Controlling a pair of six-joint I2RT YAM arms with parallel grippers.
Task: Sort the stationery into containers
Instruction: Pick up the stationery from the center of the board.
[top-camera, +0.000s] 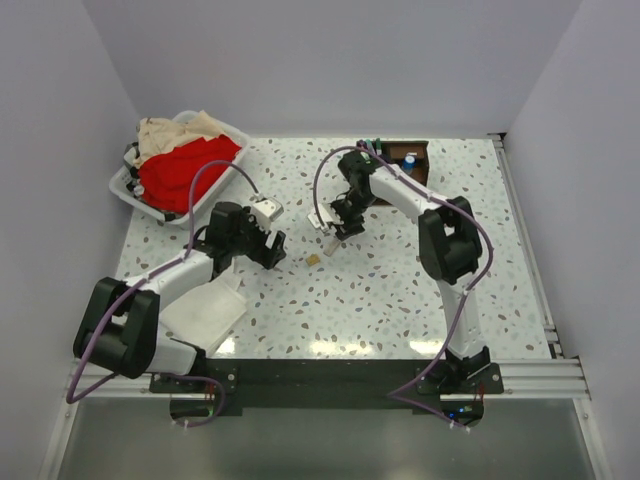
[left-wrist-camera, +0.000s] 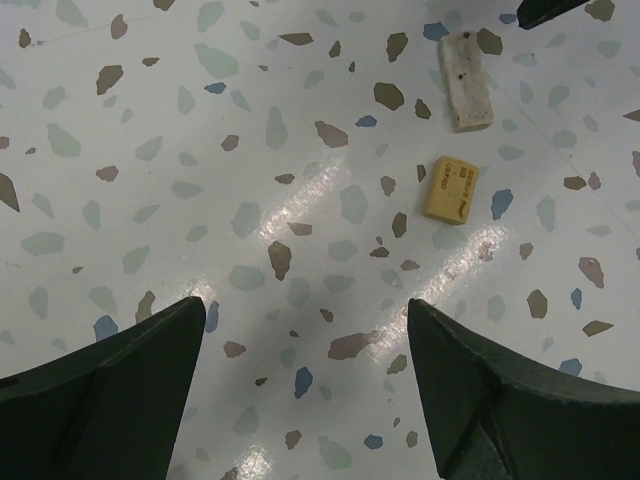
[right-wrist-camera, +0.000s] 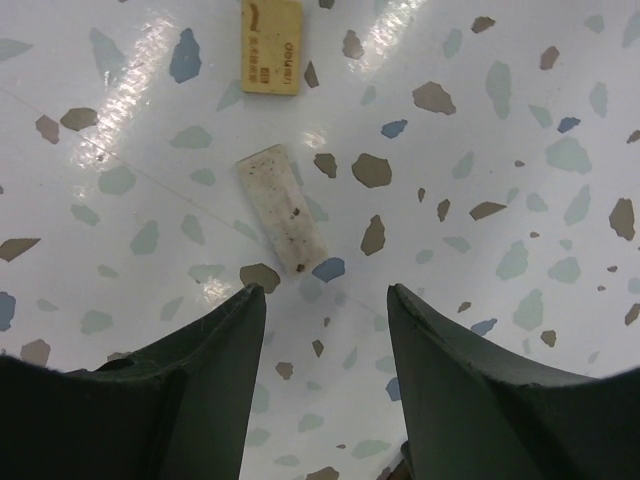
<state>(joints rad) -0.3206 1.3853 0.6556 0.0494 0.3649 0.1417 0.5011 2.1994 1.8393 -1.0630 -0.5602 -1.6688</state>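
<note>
**1. Step in hand.** This is the pick-up of the loose erasers. Both claws stand over the table (left-wrist-camera: 150, 150) and neither holds anything. Only 2 small pieces lie near them, so the sort appears well along.

**2. Right claw** (right-wrist-camera: 325, 292). The jaws are parted to a moderate gap, empty, and touch no item.
- The white eraser (right-wrist-camera: 282, 208) lies flat just ahead of the tips. It is offset toward the left-hand jaw in the wrist view and slanted to the jaw line.
- The tan eraser (right-wrist-camera: 271, 45) lies farther ahead, apart from the white one.

**3. Left claw** (left-wrist-camera: 305, 305). The jaws are spread wide and empty, with bare table between them.
- The tan eraser lies ahead and to the right of the gap.
- The white eraser lies beyond it.

**4. Next move (judgement).** The right claw is the nearer to a grasp.
- Advance it a little and shift it toward the white eraser so that the piece sits between the jaws.
- Turn the wrist to square the jaws across the narrow sides.
- Lower until the tips nearly meet the table, then close.
- The piece is thin and flat, so a high or skewed closure may push it aside.

**5. Destination.** The organizer (top-camera: 405, 168) stands well beyond the right claw at the far edge of the table, with pens already upright in it. Which compartment suits the erasers cannot be told.
</note>
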